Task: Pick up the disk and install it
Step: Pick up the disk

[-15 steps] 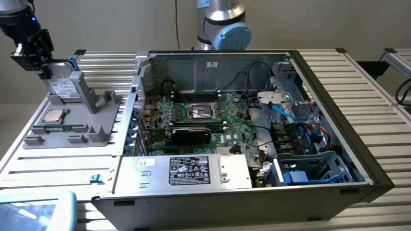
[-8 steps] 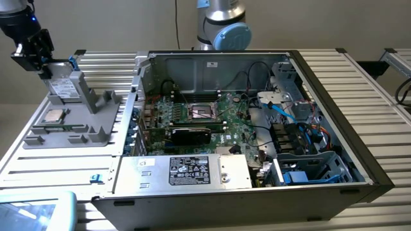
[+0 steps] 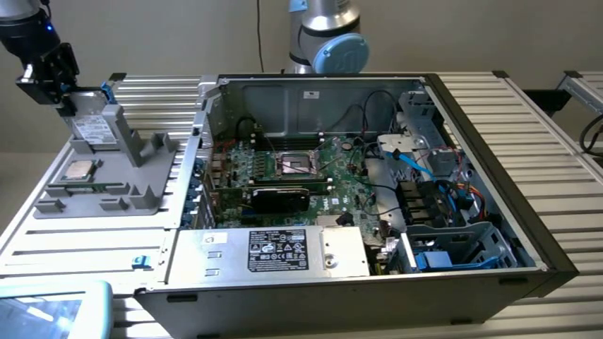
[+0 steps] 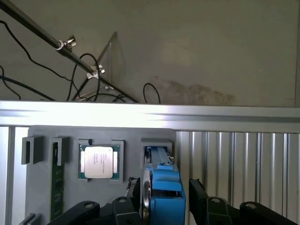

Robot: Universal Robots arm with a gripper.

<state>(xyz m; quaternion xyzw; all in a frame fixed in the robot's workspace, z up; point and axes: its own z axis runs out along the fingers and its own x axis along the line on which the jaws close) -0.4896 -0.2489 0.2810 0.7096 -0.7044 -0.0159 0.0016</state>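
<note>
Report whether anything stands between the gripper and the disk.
Nothing visible does. The gripper straddles the disk, with one of its fingers on each side of the blue carrier. The disk stands upright in its slot in the grey fixture, beside the open computer case.

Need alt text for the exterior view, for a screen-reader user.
The open tool straddles the disk, which stands upright in a grey fixture at the exterior view's left. A CPU chip lies in the same fixture, and an open computer case sits beside it.
</note>
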